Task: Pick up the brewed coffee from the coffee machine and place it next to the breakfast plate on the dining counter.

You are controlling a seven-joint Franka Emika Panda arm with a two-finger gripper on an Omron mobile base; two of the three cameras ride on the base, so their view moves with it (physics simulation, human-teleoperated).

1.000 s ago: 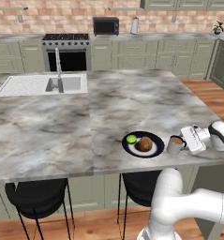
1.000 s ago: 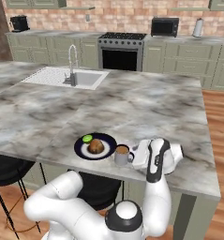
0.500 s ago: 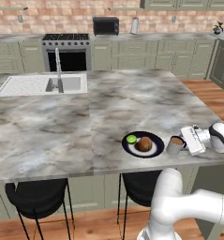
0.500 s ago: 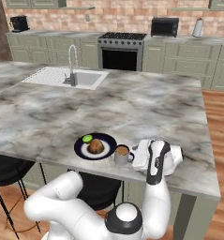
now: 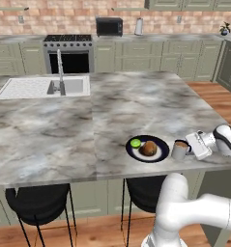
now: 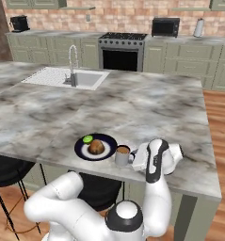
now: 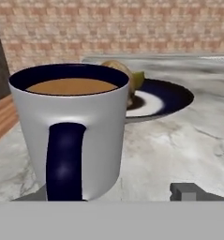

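Note:
The brewed coffee, a small grey mug [image 5: 180, 150] [image 6: 122, 156], stands upright on the dining counter [image 5: 88, 125] just right of the breakfast plate [image 5: 161, 149] [image 6: 107, 141], close to the counter's near edge. The navy plate carries a brown bun and a green lime piece. My gripper [image 5: 190, 147] [image 6: 132, 157] lies level at the mug's right side, pointing at its handle. The hand view has the mug [image 7: 71, 131] close up, handle toward me and brown coffee inside, with the plate [image 7: 165, 96] behind it. The fingertips [image 7: 183, 191] stand wide apart and the gripper is open.
The inset sink [image 5: 39, 87] and tall faucet [image 5: 60, 72] sit far left on the island. Black stools [image 5: 37, 200] stand under the near edge. A black microwave [image 5: 109, 26] and stove line the back wall; the coffee machine [image 6: 20, 22] sits on the far left wall counter.

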